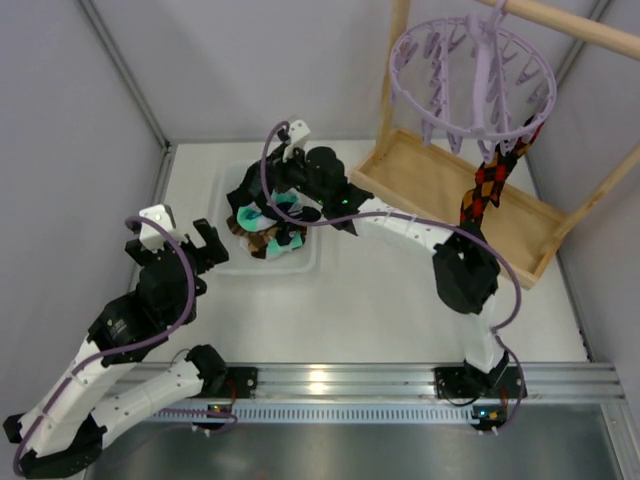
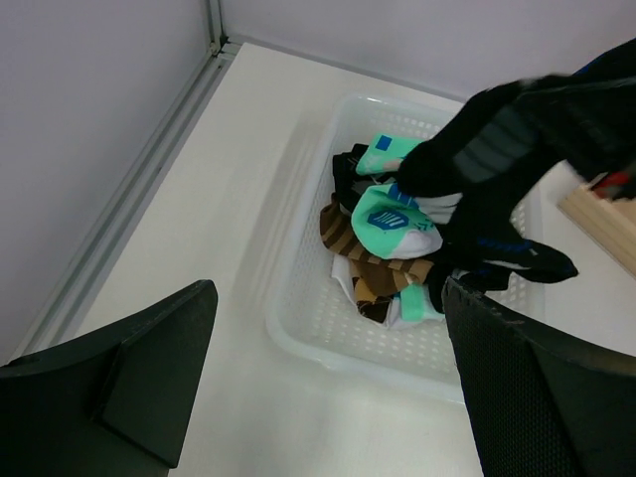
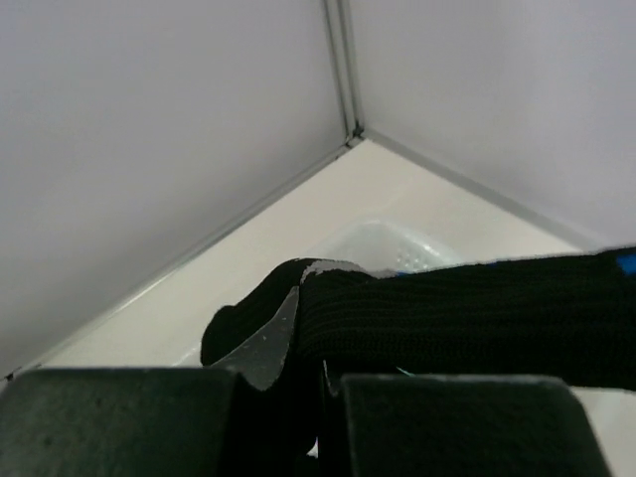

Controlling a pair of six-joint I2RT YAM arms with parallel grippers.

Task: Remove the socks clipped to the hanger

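**A:** From overhead, where's the hanger?

**B:** Upper right. The lavender hanger [image 1: 470, 75] hangs from the top bar of the wooden frame [image 1: 425, 185]. One diamond-patterned sock [image 1: 490, 185] is clipped to its rim and dangles over the tray base.

**A:** And the others?

**B:** They're piled in the white basket [image 1: 305, 262], left of centre: a heap of socks [image 1: 268, 232]. The right gripper [image 1: 298, 198] is right over that heap. The left gripper [image 1: 200, 245] sits just beside the basket's left edge, its jaws spread wide with nothing in them.

**A:** What does the left wrist camera show?

**B:** Its two dark fingers [image 2: 159, 368] stand far apart at the bottom corners, empty. Between them lies the basket [image 2: 298, 328]. It holds a teal sock with blue marks [image 2: 388, 214] on top of a brown striped sock [image 2: 363, 263]. A black sock [image 2: 477, 159] hangs over the pile from the upper right.

**A:** And the right wrist camera?

**B:** The right gripper [image 3: 323, 397] is clamped tight at the bottom edge, pinching that black sock [image 3: 447, 308]. The ribbed fabric stretches off to the right. A bit of the basket [image 3: 388, 243] shows behind it, near the corner of the walls.
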